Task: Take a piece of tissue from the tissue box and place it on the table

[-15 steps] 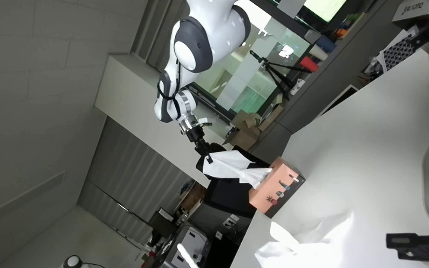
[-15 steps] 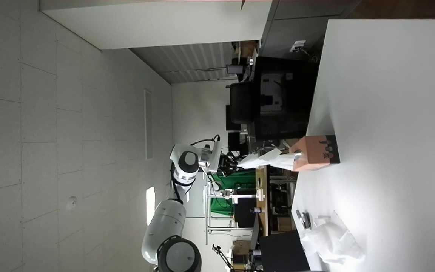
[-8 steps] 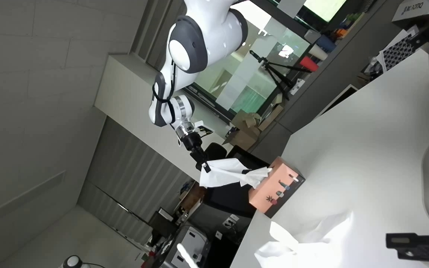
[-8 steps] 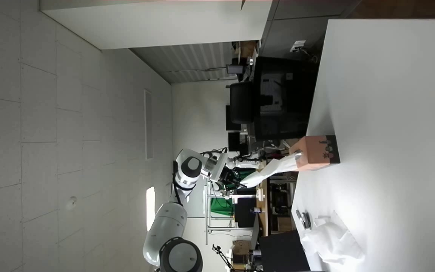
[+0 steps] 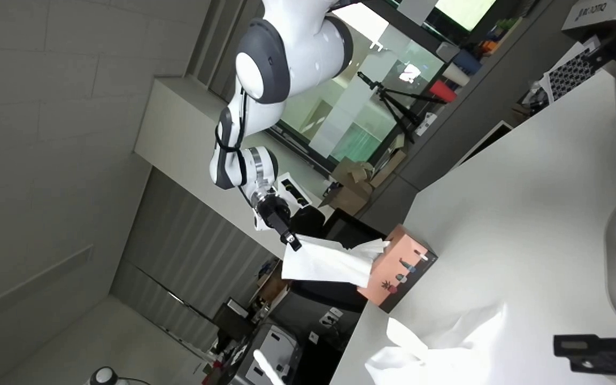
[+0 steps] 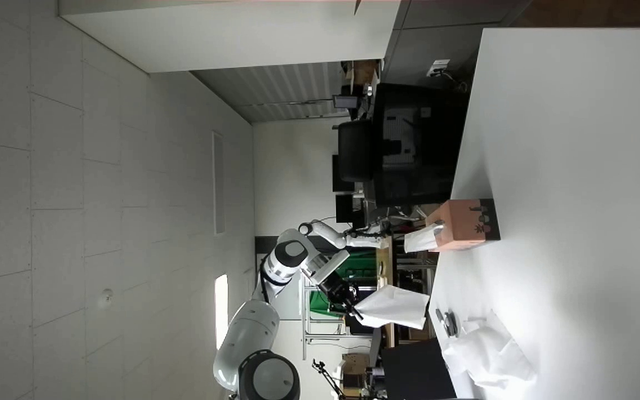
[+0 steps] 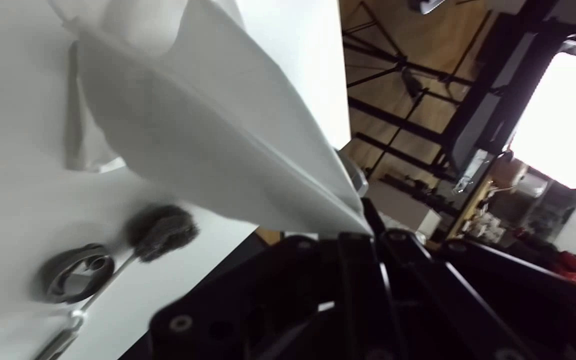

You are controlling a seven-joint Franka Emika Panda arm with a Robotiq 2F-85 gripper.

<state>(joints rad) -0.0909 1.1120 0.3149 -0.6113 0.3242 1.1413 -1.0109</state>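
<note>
Wrist view: the two dark fingers of the Robotiq gripper are pinched together at their tips, and one gathered corner of a white tissue is nipped between them. From that pinch the tissue fans out ahead of the gripper, creased along its length, with the white table lying beyond it. In both exterior views the tissue hangs below the fingertips — whether its lower edge touches the table I cannot tell.

The salmon-pink tissue box, dark at its base and printed with little potted plants, stands on the table, lower than the gripper and off to one side of it. In an exterior view a second tissue sticks up from its top — a gap parts it from the one in the fingers.

In that same view, on the gripper's opposite side and lower, a crumpled white sheet lies on the table. To the left of the fingertips in the wrist view are a dark ring and, just beside it, a fuzzy-headed wand.

Well behind the gripper are another white robot arm, a black tripod and a cardboard box.
</note>
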